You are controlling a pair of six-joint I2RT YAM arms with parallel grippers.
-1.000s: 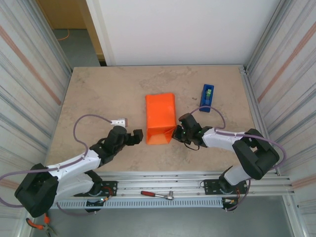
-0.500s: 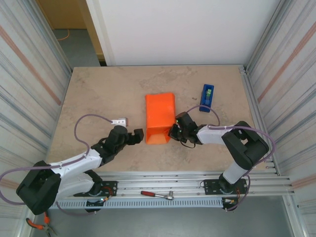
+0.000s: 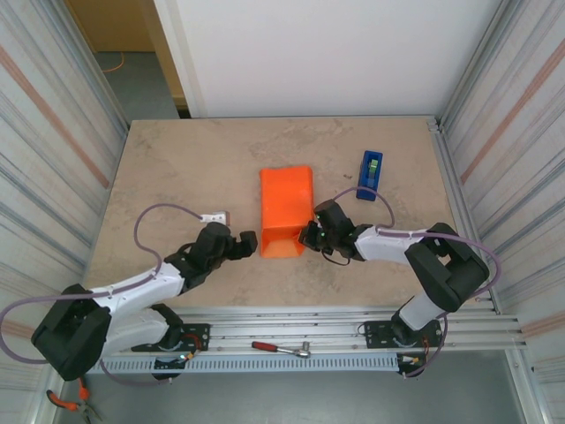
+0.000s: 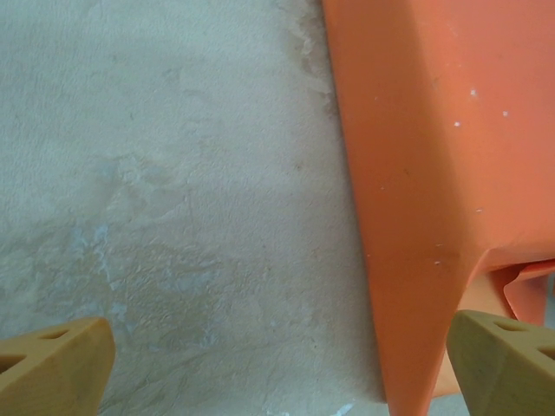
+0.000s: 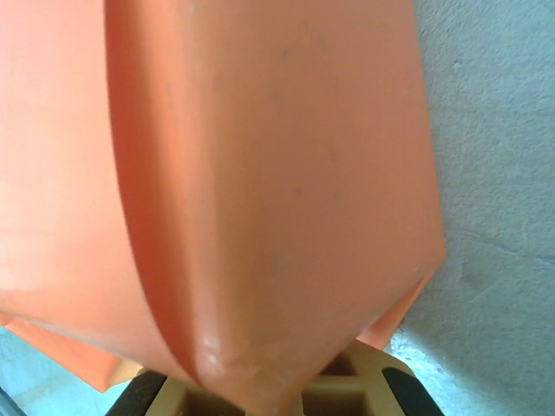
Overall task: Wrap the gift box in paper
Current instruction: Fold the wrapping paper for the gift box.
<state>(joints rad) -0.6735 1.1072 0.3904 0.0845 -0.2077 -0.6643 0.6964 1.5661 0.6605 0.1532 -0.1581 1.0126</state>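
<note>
paper (image 3: 287,210): mid-table, folded into a long matte orange sleeve; near end creased to a tapering flap, thin and smooth
gift box: judged to lie inside that sleeve
right gripper (image 3: 307,237): pressed together on the flap's tip — likely pinning the fold
left gripper (image 3: 247,243): spread wide just beside the sleeve's near-left edge; probably poised for that side
table (image 3: 177,177): mottled, stone-like

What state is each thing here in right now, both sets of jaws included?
Paper: folded into a long parcel, near end open.
Left jaws: wide open, holding nothing, at the paper's near left corner.
Right jaws: shut on the paper's near right flap.
Tape dispenser: standing apart, untouched.
</note>
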